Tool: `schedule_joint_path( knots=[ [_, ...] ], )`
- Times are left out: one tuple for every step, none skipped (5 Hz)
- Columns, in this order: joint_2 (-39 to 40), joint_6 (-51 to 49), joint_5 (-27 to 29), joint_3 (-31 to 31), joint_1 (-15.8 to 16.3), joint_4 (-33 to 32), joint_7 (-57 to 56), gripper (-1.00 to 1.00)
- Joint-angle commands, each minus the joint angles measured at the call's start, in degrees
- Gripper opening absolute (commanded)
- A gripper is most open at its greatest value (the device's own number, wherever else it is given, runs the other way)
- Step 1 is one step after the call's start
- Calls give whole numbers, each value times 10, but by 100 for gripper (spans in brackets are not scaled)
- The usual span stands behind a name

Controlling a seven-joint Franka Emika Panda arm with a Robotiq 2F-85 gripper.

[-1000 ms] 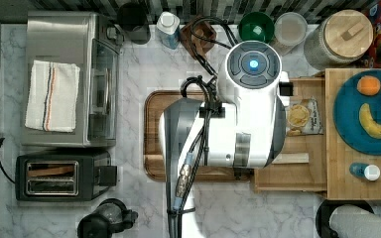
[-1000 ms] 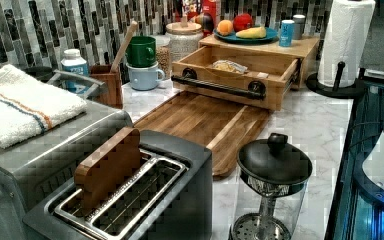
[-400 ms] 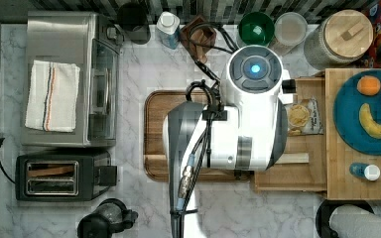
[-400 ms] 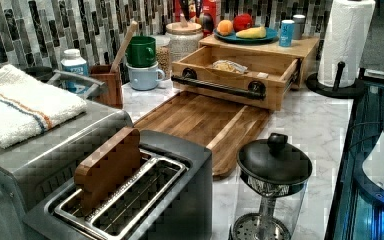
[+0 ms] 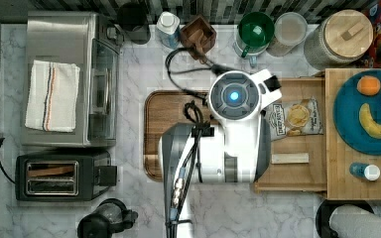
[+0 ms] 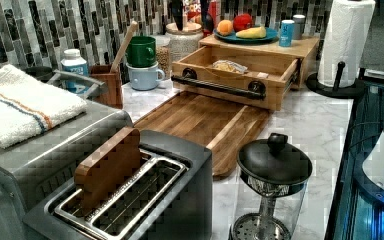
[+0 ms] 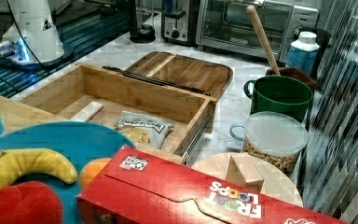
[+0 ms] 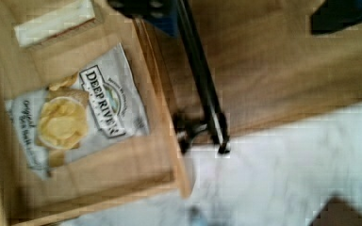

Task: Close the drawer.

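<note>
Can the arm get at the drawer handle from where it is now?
Probably yes. The arm hangs over the open drawer, and the wrist view looks down on the black handle with nothing lying across it. In front of the handle there is only the flat cutting board.

— Where did each camera sit?
— The top view looked straight down on the kitchen counter [image 5: 139, 208]. The left view faced the drawer [image 6: 230, 75] from beyond the toaster [image 6: 130, 195]; the right view looked back across it. The wrist view hung close over its handle [image 8: 202, 84].
</note>
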Motion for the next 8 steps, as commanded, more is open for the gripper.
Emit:
schedule_joint_path(
  knots=[
    [-29,49,2,32,29,-102,-79,-100],
    [-1,95,-21,34,22,-121,-82,-100],
    [27,120,-32,31,14,-127,-74,-100],
    [53,176,-26,24,5,-143,-98,-100],
    [77,208,-23,-3,16,-145,-114,-100],
    [103,195,-2,9,-12,-125,-159,-100],
    [101,209,1,0,-13,-135,-174,-100],
    [103,221,3,-3,-26,-136,-210,-100]
  ],
)
